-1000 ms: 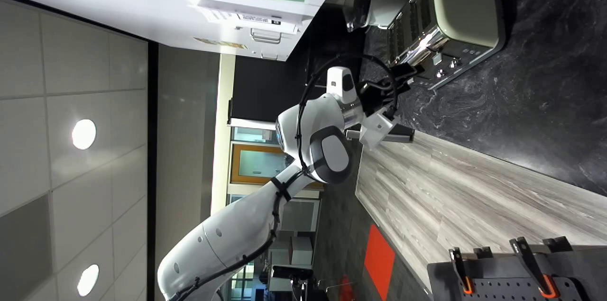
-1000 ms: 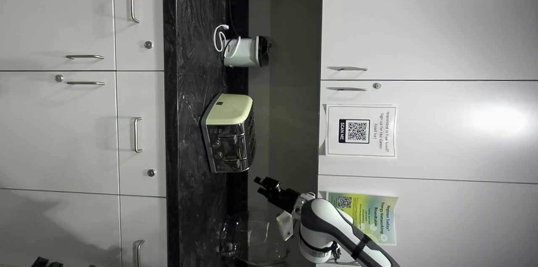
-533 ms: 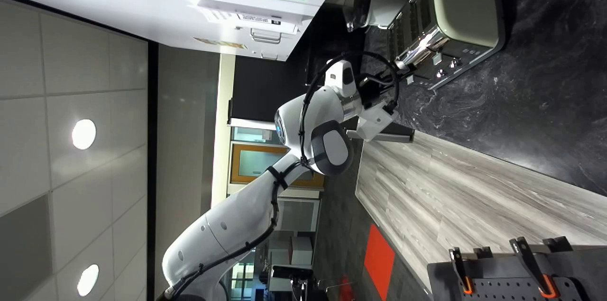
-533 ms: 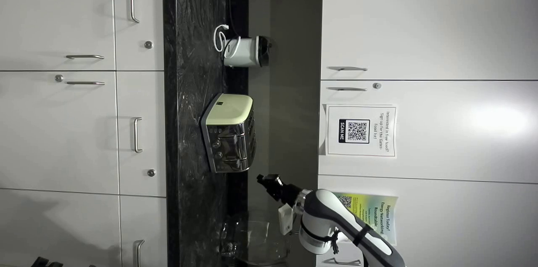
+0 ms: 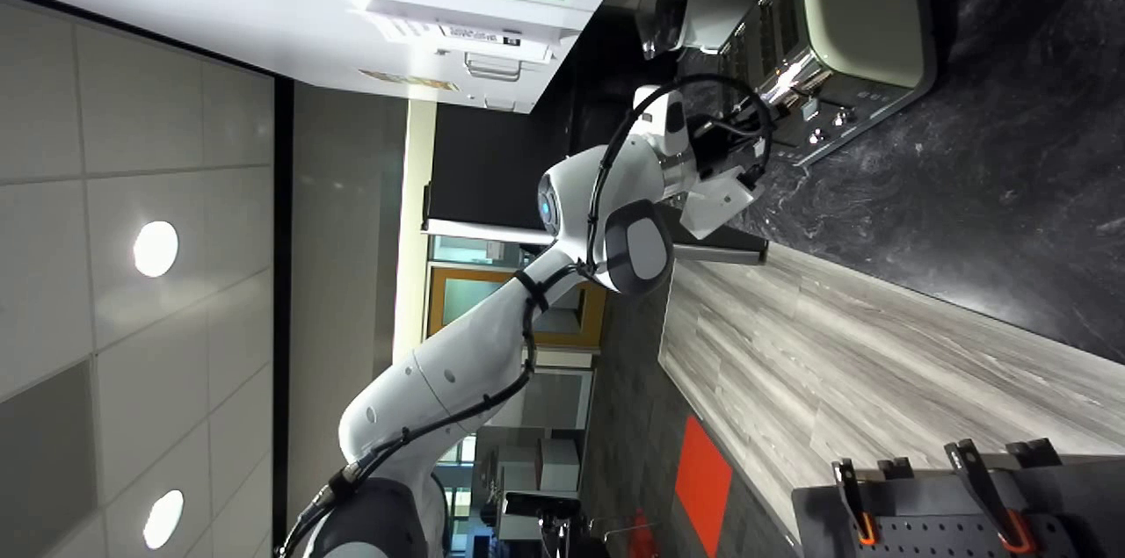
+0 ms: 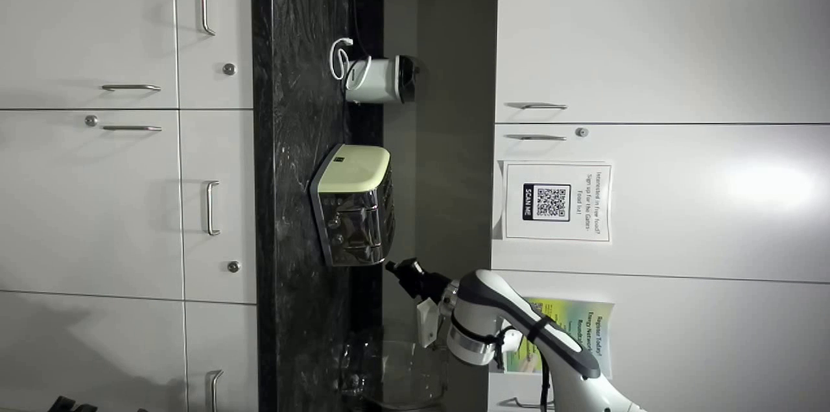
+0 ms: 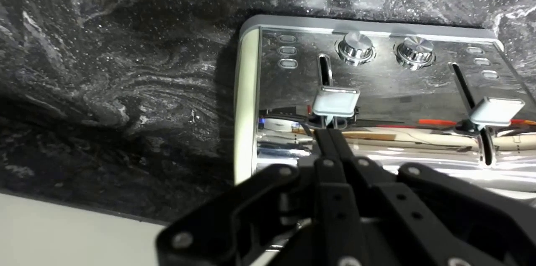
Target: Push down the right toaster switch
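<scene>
Chrome front, cream sides: that's the toaster (image 6: 353, 204), upright on the dark tabletop (image 6: 295, 107), and the prize is its right lever (image 7: 336, 102), the left-hand one in the wrist view, which has the toaster upside down. Open slot (image 7: 325, 71) below it, so I judge it up, the push not yet made! How will it play? Stiff, I'd say, a spring to beat, and smooth enough for a tip to skate off. No need to grip; press the lever's upper edge, dead centre, straight down the slot. Toaster itself looks weighty, though a sideways shove could well slide it. And the claw (image 7: 329, 132)? Jaws fully together, nothing between them, just above that lever, tips nearly in line with its slot. Do they touch it? Can't tell from here! In an exterior view the claw (image 6: 390, 265) is poised by the toaster's upper front corner. Further out, the left lever (image 7: 497, 111) stands apart from the claw, knobs (image 7: 356, 46) sit between the two levers, and away along the tabletop is a pale appliance (image 6: 379, 84) with a dark lid.
</scene>
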Robot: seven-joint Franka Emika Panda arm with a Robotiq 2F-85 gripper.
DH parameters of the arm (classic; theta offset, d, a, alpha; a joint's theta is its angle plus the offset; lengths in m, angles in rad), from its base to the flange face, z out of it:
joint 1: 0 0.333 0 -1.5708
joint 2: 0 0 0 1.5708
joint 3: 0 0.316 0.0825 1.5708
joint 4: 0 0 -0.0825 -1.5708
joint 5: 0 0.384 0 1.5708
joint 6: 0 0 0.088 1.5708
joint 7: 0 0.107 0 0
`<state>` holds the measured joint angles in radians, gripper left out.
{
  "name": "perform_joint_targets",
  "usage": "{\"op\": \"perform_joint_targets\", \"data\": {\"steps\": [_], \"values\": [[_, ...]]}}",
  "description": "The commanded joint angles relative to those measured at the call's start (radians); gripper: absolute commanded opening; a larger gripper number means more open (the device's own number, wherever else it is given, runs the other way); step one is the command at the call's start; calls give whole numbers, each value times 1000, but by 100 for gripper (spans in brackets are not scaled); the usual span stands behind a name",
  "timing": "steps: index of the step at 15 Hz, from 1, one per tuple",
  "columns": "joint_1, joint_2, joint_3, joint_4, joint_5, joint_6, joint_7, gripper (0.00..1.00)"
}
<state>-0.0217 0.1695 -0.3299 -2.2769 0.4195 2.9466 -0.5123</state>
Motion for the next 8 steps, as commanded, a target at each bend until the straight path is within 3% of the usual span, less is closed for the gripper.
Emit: {"op": "perform_joint_targets", "data": {"steps": [1,8], "values": [[-41,62,45,78,75,-56,-74,0],[-71,144,67,152,87,-129,-85,0]]}}
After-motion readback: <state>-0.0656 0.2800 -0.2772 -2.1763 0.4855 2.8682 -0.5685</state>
